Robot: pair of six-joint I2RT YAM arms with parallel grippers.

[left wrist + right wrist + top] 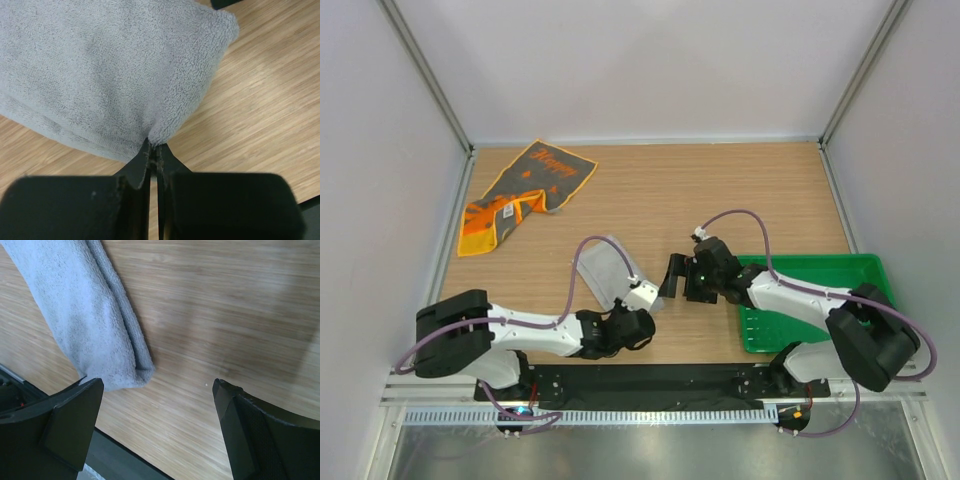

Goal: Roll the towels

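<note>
A light wooden table sits boxed in by plain white walls, with the two arm bases along its near edge. Seen from above, the light grey towel lies on the wood near the centre, toward 7 o'clock, folded into a narrow strip with its long side running from 11 to 5 o'clock. The left gripper reaches in from 8 o'clock, and its fingers are pressed together on the towel's near edge, a small pinch of grey terry caught at their tips. The right gripper hovers just beside the towel at its 3 o'clock side with jaws spread wide and nothing between them but bare wood. In the right wrist view, the towel's folded end lies near the finger at 8 o'clock, though whether it touches cannot be told. The dark grey towel with orange print lies well apart at 10 o'clock, by the far-left corner, partly turned over so its orange back shows at the near end. A green plastic tray rests at 4 o'clock, under the right arm.
</note>
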